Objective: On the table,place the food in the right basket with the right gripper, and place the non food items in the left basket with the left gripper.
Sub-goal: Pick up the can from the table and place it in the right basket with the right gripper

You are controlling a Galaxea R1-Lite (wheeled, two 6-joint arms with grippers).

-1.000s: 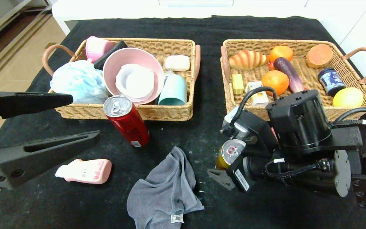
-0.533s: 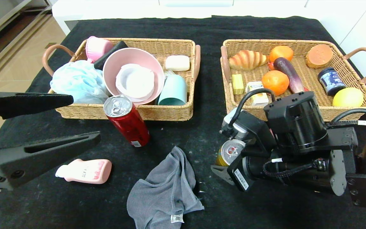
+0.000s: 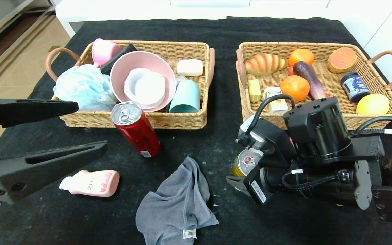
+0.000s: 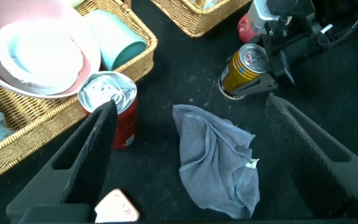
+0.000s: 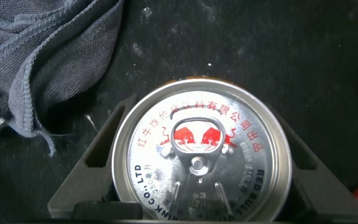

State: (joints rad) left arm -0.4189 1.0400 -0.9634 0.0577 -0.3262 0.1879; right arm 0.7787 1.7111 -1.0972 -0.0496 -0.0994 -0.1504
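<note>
Fingers of my right gripper [image 5: 194, 205] clamp the gold can [image 5: 197, 158] standing on the bench [image 3: 196, 30], a grip my head view hides; my left gripper [image 3: 80, 127] hangs open.

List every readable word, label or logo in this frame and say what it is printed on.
"红牛维他命饮料有限公司出品" and "LTD", with a red two-bulls logo: lid of the gold can between the right gripper's fingers.
Pink bottle: print too small to read.
Grey cloth tag: unreadable.
Red can label: unreadable.
</note>
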